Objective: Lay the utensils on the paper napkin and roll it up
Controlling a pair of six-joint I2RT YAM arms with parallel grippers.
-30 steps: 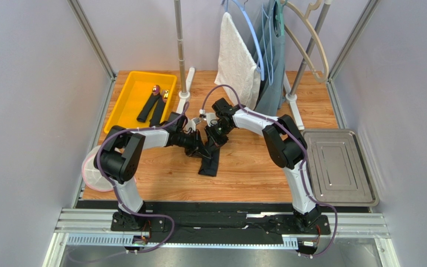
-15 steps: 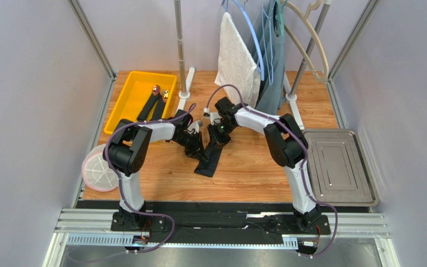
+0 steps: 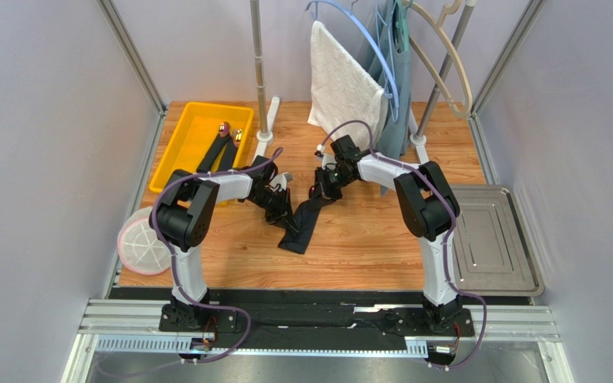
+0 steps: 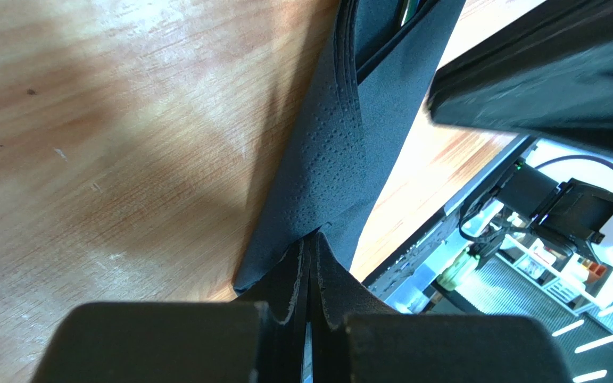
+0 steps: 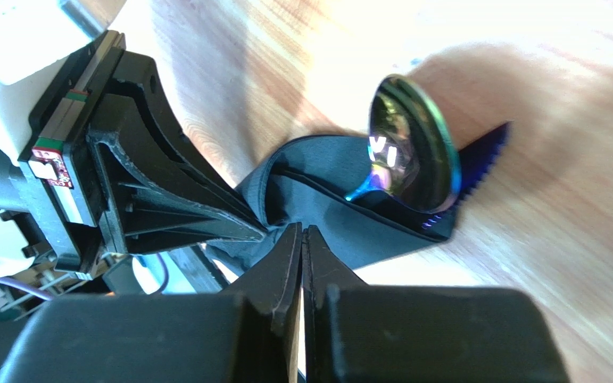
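The left gripper (image 4: pixel 310 254) has its jaws pinched together partway along the thin, matte black paper napkin (image 4: pixel 342 152). Facing it, the right gripper (image 5: pixel 302 235) is likewise closed on the napkin's fold, just beside the shiny iridescent spoon head (image 5: pixel 410 148) and the thin blue serrated piece (image 5: pixel 484 152) poking out of it. The utensils therefore seem placed. The napkin, a long loose strip on the wooden table (image 3: pixel 366 239), looks only partly rolled and needs tightening. Both arms reach low towards the table's middle, forearms converging and wrists nearly meeting over the strip's far end.
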